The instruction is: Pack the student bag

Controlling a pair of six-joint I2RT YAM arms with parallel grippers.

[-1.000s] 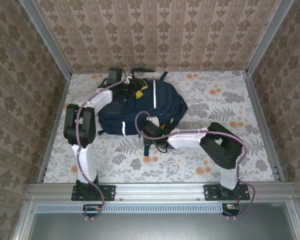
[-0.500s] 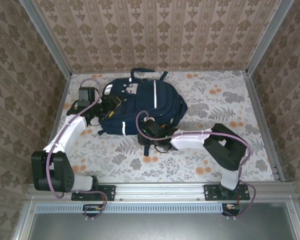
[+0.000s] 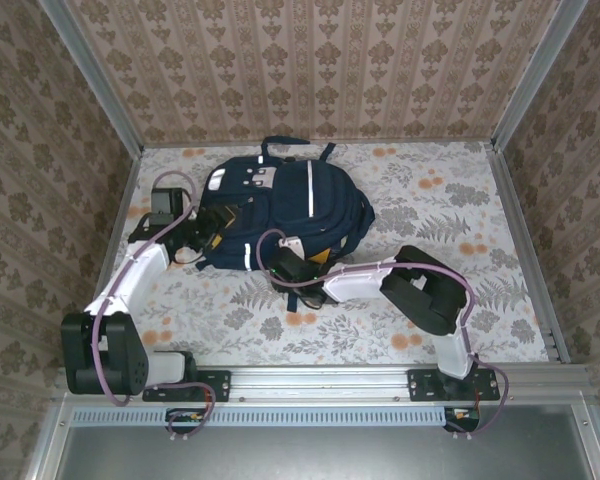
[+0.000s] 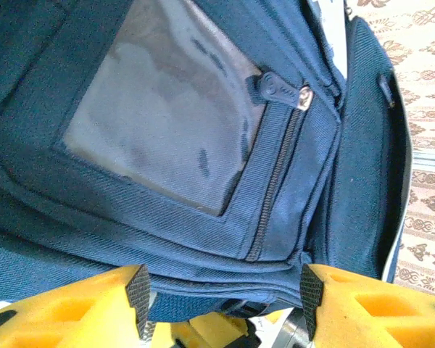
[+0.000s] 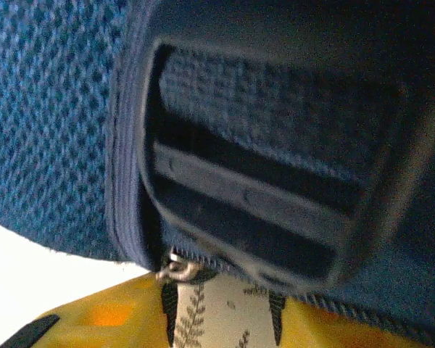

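Note:
The student bag [image 3: 300, 205], navy with white stripes, lies flat at the back left of the table. My left gripper [image 3: 215, 222] is at its left side. In the left wrist view the left gripper [image 4: 225, 296] is open, its yellow fingers [image 4: 139, 290] wide apart just below a folded edge of the bag [image 4: 203, 203], under a grey window pocket and a zipper pull [image 4: 279, 87]. My right gripper [image 3: 285, 262] is at the bag's near edge. In the right wrist view the right gripper [image 5: 223, 315] is open, with tablecloth showing between its pads. A metal zipper ring [image 5: 175, 270] sits at its left fingertip, below a black strap buckle [image 5: 254, 210].
The floral tablecloth [image 3: 440, 200] stretches to the right of the bag and along the near side. Aluminium frame rails [image 3: 520, 230] and patterned walls close in the table on three sides. Dark straps trail from the bag's near edge [image 3: 298, 298].
My left arm swung from over the back part of the bag round to its left side. My right gripper went from shut to open and slid a little left along the bag's near edge.

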